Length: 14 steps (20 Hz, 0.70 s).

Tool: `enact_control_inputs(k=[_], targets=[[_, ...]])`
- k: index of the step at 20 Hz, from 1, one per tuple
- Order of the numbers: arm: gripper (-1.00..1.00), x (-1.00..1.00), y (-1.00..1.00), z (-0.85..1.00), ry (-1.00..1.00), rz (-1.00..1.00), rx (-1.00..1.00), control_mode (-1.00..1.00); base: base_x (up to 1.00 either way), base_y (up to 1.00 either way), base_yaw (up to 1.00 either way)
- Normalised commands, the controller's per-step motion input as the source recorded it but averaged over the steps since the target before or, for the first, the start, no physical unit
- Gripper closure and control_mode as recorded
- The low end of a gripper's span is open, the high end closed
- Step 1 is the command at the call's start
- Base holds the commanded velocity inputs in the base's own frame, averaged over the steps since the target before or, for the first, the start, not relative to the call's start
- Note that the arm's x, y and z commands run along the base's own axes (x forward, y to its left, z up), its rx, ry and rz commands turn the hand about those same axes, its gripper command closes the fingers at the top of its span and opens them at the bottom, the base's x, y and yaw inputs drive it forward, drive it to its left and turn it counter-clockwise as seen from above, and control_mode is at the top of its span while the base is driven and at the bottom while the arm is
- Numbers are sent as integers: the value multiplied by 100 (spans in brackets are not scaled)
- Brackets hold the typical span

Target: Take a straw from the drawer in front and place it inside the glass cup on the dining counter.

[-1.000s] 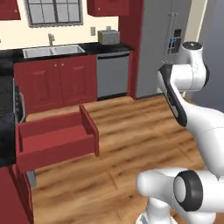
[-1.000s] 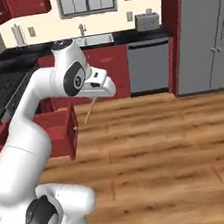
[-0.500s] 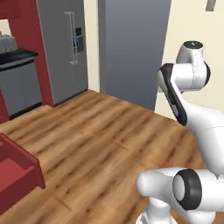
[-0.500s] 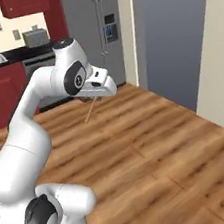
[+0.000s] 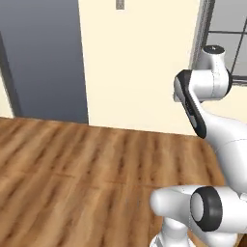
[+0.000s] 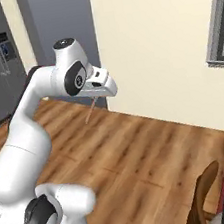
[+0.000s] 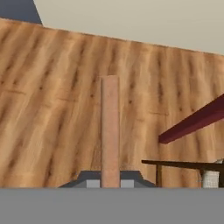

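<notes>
Straw: a thin brownish-tan straw [image 7: 110,131] is seen in the hand view rising straight from between the finger tips; in the right base view it [image 6: 89,111] hangs slanted below the gripper [image 6: 97,92], above the wooden floor [image 6: 154,148].
Fingers: pressed together on the straw's near end, pinching it; nothing else is held.
Arm: the gripper is carried high, well clear of the floor, in front of a cream wall [image 6: 159,36].
Fetch step: judged done, since the straw is already in the grip and away from any drawer.
Dining counter: a thin dark edge of the chair's back [image 7: 183,164] is seen at the lower right of the hand view, with a dark red leg [image 7: 192,122] slanting above it; a dark marbled corner is also seen at the lower right of the right base view.
Glass cup: not seen; a small pale shape near the chair's back at the right border of the hand view is the chair's seat.
Chair: a brown chair back [image 6: 203,197] stands just beside the counter corner.
Left to do: the straw has yet to be brought over the cup, stood upright above its mouth, and released inside.
Progress: judged about halfway, in the carrying phase.
</notes>
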Motion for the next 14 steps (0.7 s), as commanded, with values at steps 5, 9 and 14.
enact_control_inputs(k=[5,9,14], targets=[[100,0,0,0,0,0,0,100,-12,-39,-75],[100,0,0,0,0,0,0,100,-11,-38,-73],[100,0,0,0,0,0,0,100,-14,-35,-73]])
